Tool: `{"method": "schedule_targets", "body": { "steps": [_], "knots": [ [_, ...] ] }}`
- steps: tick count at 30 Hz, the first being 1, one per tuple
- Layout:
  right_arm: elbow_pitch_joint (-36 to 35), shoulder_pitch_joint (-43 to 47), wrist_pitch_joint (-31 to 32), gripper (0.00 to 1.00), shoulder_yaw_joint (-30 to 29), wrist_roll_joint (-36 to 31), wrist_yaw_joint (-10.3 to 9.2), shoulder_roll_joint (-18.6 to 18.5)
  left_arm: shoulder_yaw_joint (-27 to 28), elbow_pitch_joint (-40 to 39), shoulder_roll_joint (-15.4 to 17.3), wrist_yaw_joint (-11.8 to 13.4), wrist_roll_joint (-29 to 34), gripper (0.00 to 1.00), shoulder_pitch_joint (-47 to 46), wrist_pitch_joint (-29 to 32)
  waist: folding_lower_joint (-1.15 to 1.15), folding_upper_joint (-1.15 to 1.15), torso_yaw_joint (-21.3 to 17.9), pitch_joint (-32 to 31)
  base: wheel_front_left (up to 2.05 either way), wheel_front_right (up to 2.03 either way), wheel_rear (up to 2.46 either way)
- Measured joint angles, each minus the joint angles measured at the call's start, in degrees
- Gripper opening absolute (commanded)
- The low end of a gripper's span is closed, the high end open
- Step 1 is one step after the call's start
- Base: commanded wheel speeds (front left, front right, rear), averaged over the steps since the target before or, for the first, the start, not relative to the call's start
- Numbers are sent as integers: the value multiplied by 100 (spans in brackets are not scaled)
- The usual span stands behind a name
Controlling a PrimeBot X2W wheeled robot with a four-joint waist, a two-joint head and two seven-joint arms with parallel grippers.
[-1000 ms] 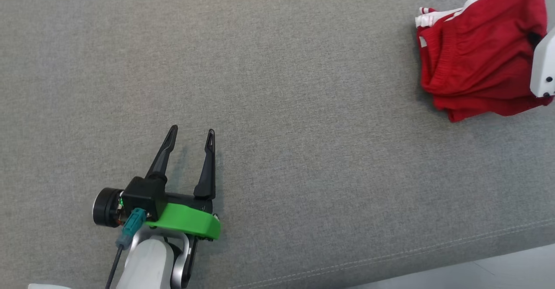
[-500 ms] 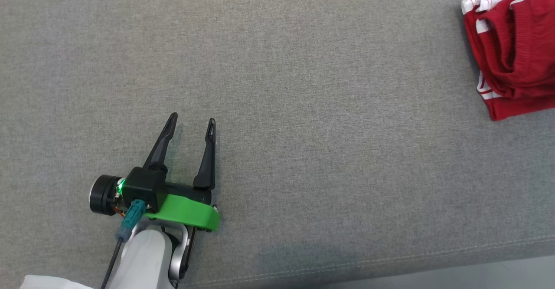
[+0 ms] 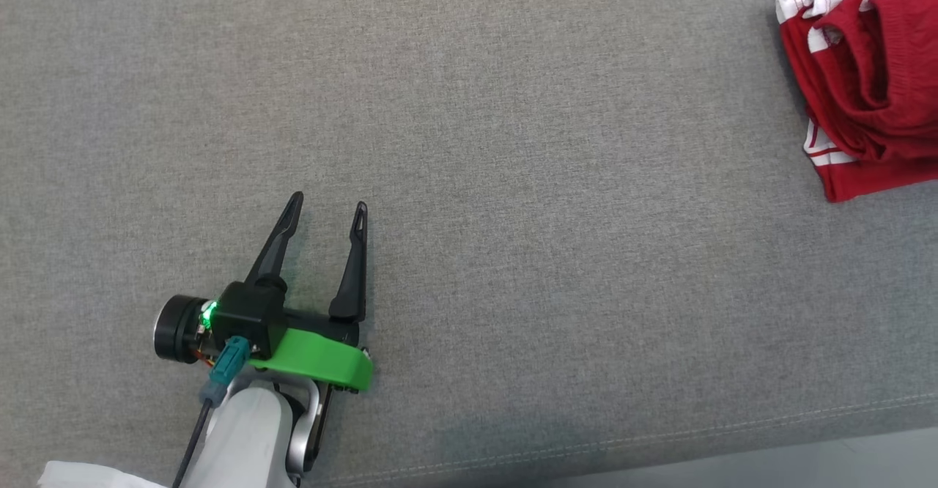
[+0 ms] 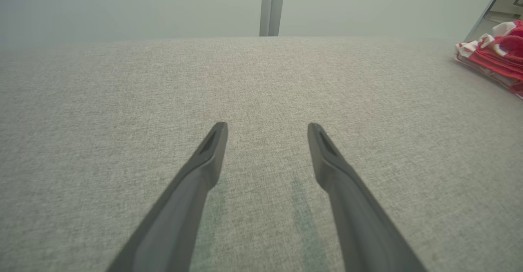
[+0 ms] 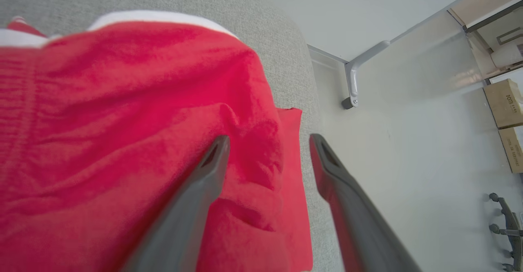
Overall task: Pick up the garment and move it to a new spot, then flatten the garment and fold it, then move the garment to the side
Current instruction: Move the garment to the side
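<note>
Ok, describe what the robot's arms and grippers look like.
The left gripper has two long, tapering black fingers with slotted tips, a black body, a green curved bracket, a green light, a teal connector with black cable, and a pale forearm. The right gripper has the same dark tapering fingers.

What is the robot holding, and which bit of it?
Nothing is held. The left gripper is open over the grey surface. The right gripper is open too, its fingers spread over an edge of the red garment, not pinching it.
</note>
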Motion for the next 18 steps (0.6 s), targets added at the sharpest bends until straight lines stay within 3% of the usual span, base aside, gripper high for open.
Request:
{"method": "schedule_targets", "body": {
  "steps": [8,18],
  "knots": [
    [115,-125,-644,100,-19,-83,0,190,5,42,5,23,-47,100,2,0,0,0,-101,-203,0,0,0],
    [-225,-171,-1478,100,260,46,0,723,221,48,4,77,-287,100,63,0,0,0,-224,-738,0,0,0]
  ]
}}
